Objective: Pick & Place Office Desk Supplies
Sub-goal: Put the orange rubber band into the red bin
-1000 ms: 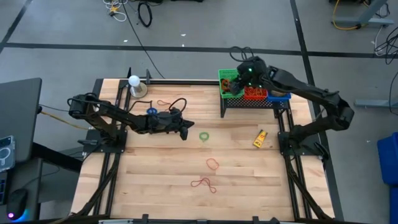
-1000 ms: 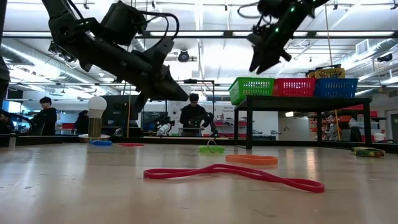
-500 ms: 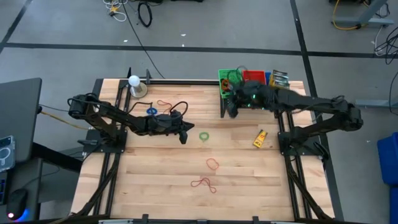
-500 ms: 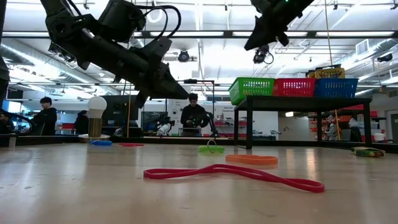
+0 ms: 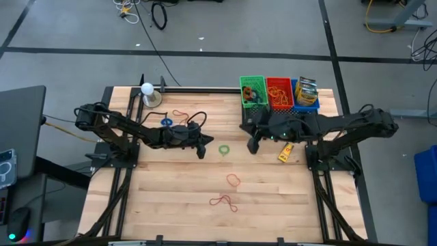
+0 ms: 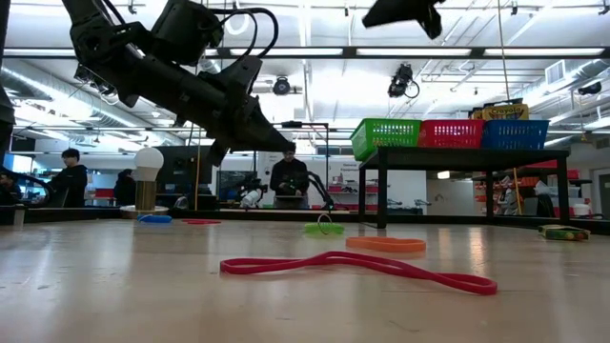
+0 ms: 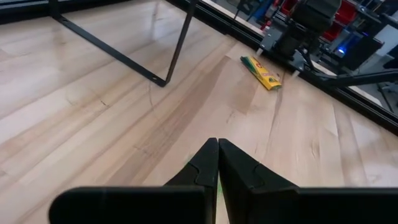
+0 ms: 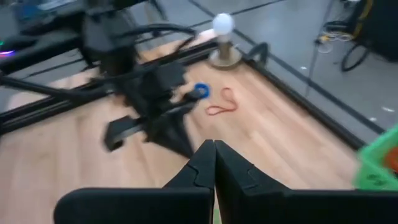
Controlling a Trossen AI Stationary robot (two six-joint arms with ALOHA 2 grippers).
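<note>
The three mesh baskets (image 5: 278, 93), green, red and blue, sit side by side on a raised black wire stand at the far right corner of the desk (image 5: 171, 205); they serve as the sorting bins, and the red one already holds tangled bands while the blue one holds packets. Just in front of the stand lies the flat yellow crayon box (image 5: 285, 152), and the right claw (image 5: 252, 145) hangs beside it, on the side toward the desk's middle, fingers pressed together and empty, probably on its way to the next item. Further from the stand in that direction, a small green ring (image 5: 224, 149) lies flat on the pale wood grain, and the left claw (image 5: 201, 147) hovers just beside it, tips likewise together with nothing between them. Nearer the front edge, well apart from the stand, an orange loop (image 5: 233, 180) and a limp, twisted red band (image 5: 224, 201) wait; thin and floppy, they should be awkward to pinch off smooth wood.
</note>
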